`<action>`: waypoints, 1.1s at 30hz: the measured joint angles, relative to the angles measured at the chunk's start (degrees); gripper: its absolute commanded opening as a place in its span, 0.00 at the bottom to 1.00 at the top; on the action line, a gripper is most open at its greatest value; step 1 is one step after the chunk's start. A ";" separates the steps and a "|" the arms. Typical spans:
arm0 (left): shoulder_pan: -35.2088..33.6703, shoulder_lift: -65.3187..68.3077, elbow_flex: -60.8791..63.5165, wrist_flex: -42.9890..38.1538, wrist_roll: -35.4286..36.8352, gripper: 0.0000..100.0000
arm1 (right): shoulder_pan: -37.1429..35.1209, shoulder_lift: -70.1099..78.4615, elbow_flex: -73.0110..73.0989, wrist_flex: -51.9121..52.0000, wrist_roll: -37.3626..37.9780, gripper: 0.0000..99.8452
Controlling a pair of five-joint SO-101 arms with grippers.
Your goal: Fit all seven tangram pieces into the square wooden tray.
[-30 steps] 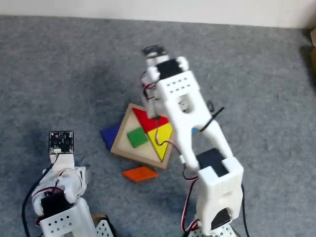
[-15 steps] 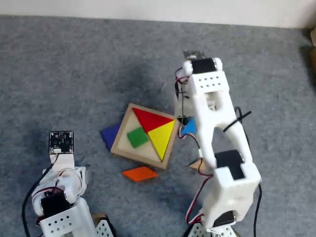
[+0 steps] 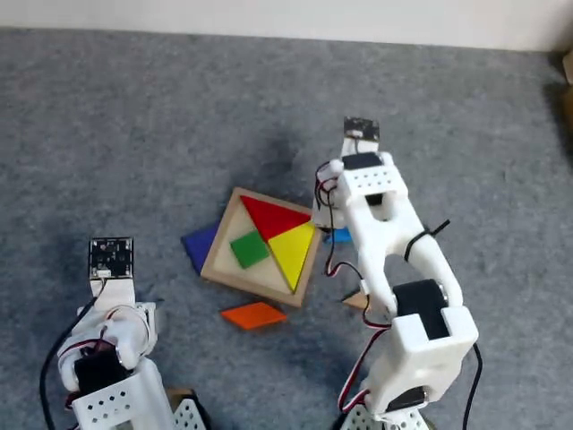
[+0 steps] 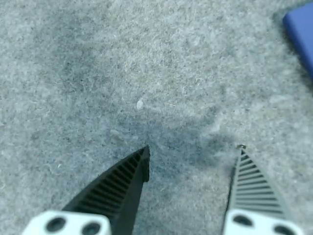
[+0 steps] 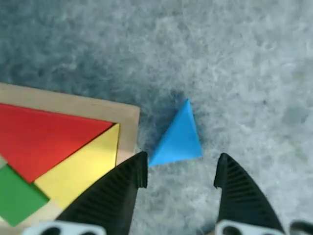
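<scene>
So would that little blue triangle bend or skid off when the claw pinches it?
Probably stiff: the light blue triangle shows crisp straight edges and an even, flat face. It lies flat on the grey carpet, so it shouldn't roll or tip. The fuzzy carpet likely resists sliding if it is nudged.

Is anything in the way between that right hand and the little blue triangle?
Nothing visible. The right hand hangs open just over the blue triangle, which lies on the carpet beside the wooden tray.
</scene>
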 measured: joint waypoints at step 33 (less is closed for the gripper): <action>0.00 0.00 0.00 0.00 0.00 0.27 | 3.34 3.96 3.60 -5.36 6.24 0.10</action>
